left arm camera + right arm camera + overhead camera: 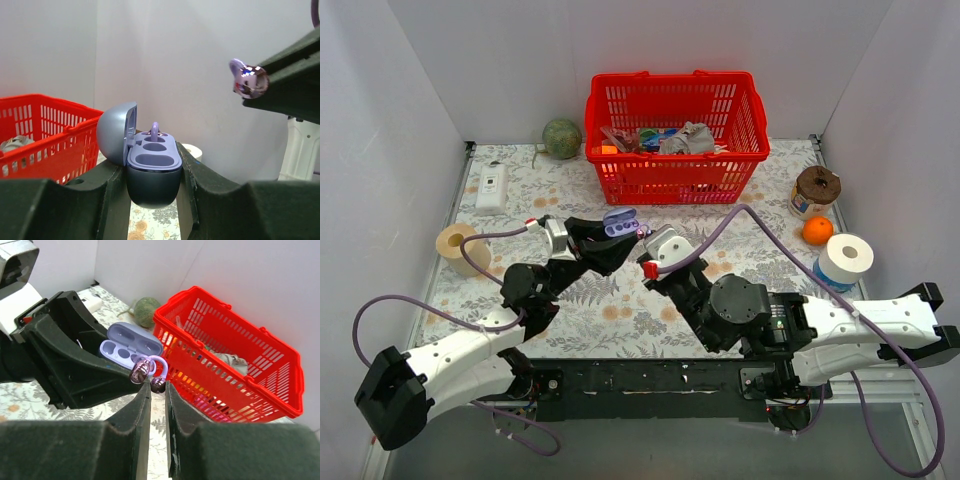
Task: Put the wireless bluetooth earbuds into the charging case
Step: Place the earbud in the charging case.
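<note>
On the left, the left gripper (pixel 153 167) is clamped on the two sides of the charging case (pixel 150 189) and holds it clear of the table (pixel 620 318). The case is open. In the left wrist view its lid (pixel 115 134) is swung up on the left, the tray faces upward, and the long axis runs away from that camera. The near wells are empty. A small lilac loop stands up from the far well, but what it belongs to cannot be told.

To the right of the case and higher, apart from it, is an earbud (pixel 248 81), glossy purple with a lilac hook. The right gripper (pixel 158 388), its fingers set narrow, pinches the earbud by one end. The shiny body points toward the case.

Behind them, the red basket (pixel 675 185) holds a crumpled grey item (pixel 692 138) and coloured packets. At the far right of the table are an orange (pixel 817 230) and a paper roll (pixel 846 260).
</note>
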Available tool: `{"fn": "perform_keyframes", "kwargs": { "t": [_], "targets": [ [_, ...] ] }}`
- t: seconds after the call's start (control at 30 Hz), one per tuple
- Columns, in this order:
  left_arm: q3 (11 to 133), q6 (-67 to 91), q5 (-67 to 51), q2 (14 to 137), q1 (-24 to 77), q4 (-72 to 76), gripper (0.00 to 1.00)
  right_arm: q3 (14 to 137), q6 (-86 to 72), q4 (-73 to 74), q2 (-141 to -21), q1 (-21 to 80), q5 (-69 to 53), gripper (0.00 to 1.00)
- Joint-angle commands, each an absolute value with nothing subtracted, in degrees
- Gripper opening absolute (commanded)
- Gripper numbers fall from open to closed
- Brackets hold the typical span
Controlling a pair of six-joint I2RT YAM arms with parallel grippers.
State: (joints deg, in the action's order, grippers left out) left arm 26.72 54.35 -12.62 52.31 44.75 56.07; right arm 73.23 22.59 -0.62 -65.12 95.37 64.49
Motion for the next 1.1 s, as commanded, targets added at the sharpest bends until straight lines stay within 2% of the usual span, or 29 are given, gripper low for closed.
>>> {"fn": "perform_keyframes", "kwargs": {
  "t": [0.0,0.23,0.53,1.07],
  "targets": [
    [29.26,51.42,-18.89,53.96,45.00,62.05,0.00,74.71,30.05,-11.24,-65.56,95.71,68.38,0.01],
    [30.41,46.50,-19.96,53.79,46.58,55.13,0.00,74.71,33.48,-13.54,-68.29,95.71,66.54,0.01],
    [32.87,48.95,-13.18,51.60,47.20,42.47,0.00,75.94,29.80,-4.22,-71.98,95.63,65.22,0.01],
    [30.76,50.36,-15.03,47.28,47.20,38.94,0.00,77.70,27.86,-0.53,-72.95,93.60,63.90,0.01]
  ]
}}
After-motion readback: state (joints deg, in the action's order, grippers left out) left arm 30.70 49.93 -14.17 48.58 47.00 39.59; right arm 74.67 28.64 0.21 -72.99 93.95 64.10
